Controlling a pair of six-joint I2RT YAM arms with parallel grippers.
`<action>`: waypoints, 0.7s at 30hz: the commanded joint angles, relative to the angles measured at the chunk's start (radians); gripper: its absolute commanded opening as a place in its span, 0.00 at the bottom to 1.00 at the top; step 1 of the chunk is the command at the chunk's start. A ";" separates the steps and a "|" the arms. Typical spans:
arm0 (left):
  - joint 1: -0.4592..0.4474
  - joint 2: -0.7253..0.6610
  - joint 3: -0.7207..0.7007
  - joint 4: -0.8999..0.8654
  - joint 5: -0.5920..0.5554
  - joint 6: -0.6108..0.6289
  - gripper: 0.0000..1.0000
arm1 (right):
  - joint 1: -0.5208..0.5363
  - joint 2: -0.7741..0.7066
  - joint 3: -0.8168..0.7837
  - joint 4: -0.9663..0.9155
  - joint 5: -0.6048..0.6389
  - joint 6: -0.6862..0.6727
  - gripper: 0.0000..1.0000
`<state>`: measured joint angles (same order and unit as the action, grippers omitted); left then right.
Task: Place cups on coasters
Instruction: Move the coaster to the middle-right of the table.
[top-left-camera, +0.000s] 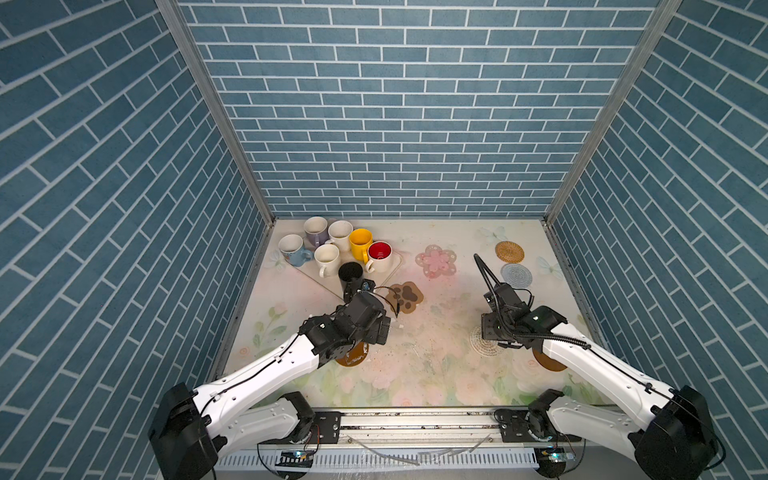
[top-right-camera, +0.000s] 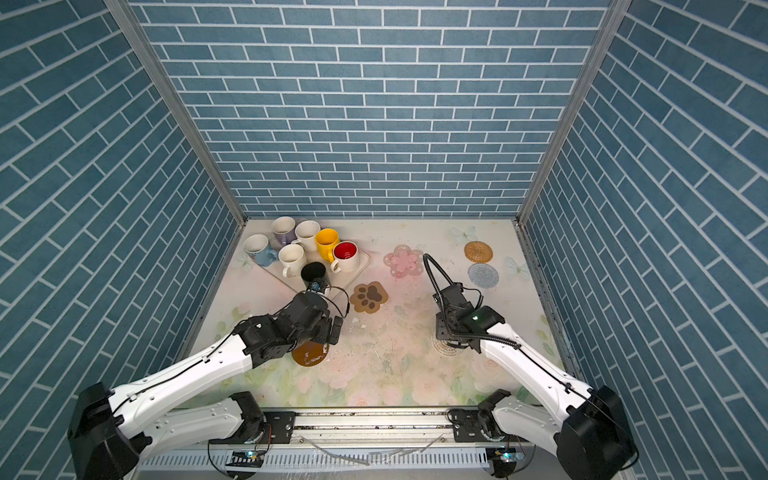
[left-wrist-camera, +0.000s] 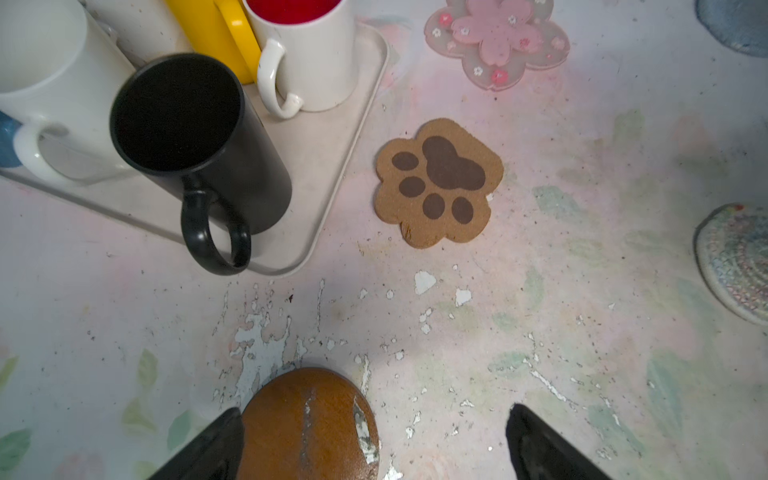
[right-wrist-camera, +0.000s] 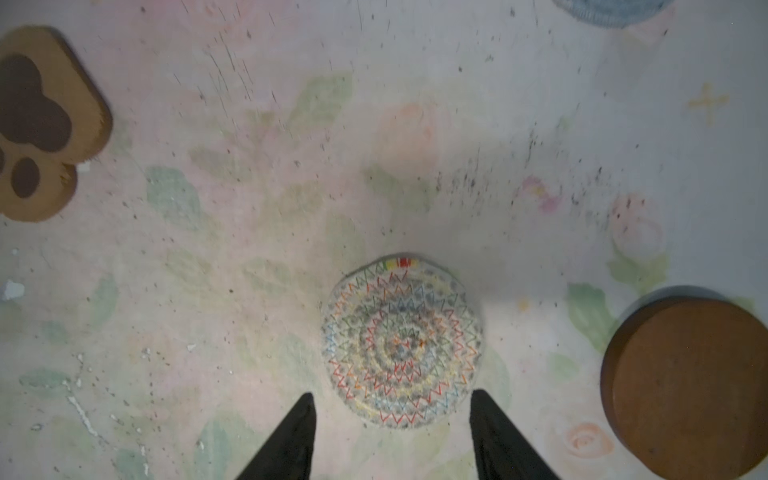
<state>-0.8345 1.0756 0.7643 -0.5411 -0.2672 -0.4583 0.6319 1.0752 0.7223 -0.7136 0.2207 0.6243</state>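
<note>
Seven cups stand bunched on the tray at the back left. The black cup (top-left-camera: 351, 274) (left-wrist-camera: 195, 145) is at its near corner, with the yellow cup (top-left-camera: 360, 241) and the red-lined white cup (top-left-camera: 380, 253) behind. My left gripper (left-wrist-camera: 376, 419) is open and empty, well above the table by a brown disc coaster (left-wrist-camera: 307, 428), short of the black cup. My right gripper (right-wrist-camera: 393, 395) is open and empty over the near edge of the spiral coaster (right-wrist-camera: 401, 345). The paw coaster (top-left-camera: 406, 296), flower coaster (top-left-camera: 436, 259), rattan coaster (top-left-camera: 509, 252) and blue coaster (top-left-camera: 516, 275) lie bare.
The cream tray (left-wrist-camera: 328, 166) sits angled against the left wall. A second brown disc (right-wrist-camera: 685, 382) lies by the right arm. Blue brick walls close in three sides. A metal rail (top-left-camera: 415, 419) runs along the front edge.
</note>
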 joint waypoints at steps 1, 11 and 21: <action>-0.017 0.001 -0.041 0.045 -0.008 -0.040 0.99 | 0.033 -0.013 -0.061 0.024 -0.001 0.122 0.58; -0.021 -0.017 -0.128 0.115 -0.015 -0.061 0.99 | 0.040 0.106 -0.108 0.131 -0.026 0.131 0.54; -0.020 -0.017 -0.145 0.138 -0.023 -0.050 0.99 | 0.031 0.216 -0.103 0.176 -0.005 0.166 0.48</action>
<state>-0.8494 1.0595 0.6315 -0.4137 -0.2691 -0.5091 0.6666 1.2739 0.6209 -0.5484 0.1982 0.7319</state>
